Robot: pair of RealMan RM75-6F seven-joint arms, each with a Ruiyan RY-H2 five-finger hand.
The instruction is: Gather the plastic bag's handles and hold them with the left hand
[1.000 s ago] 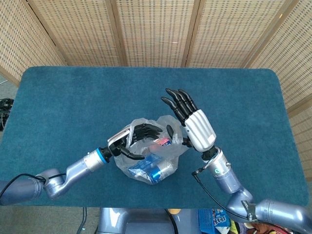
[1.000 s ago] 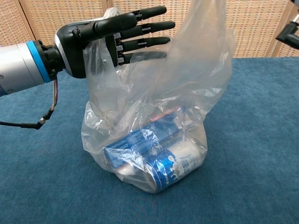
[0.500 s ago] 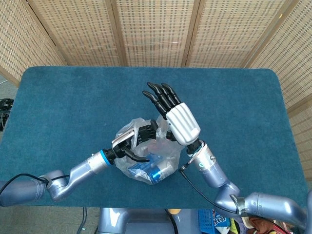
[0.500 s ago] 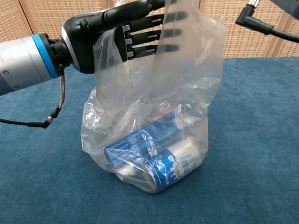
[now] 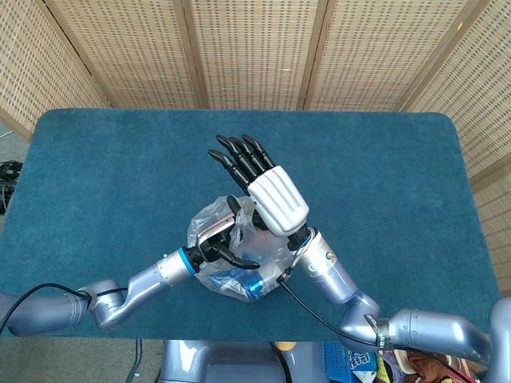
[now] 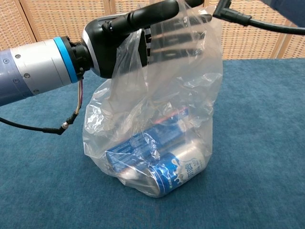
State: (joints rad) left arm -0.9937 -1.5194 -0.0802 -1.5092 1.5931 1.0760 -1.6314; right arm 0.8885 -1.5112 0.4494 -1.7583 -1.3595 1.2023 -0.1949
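Plastic film: thin, clear, crumpled bag (image 6: pixel 157 129); judged slippery, so the handles may slide out if the left hand closes late or loosely.
Load: a blue box and a blue-and-white can in the bag's bottom; judged heavy enough to drag the film down or tip the bag.
Bag position: standing on the table (image 6: pixel 257 143), near its front edge, mouth raised.
Left hand (image 6: pixel 138 38): inside the bag's top, fingers extended through the film, not yet closed on it.
Right hand (image 5: pixel 267 187): above the bag, fingers spread, holding nothing; could knock the bag.
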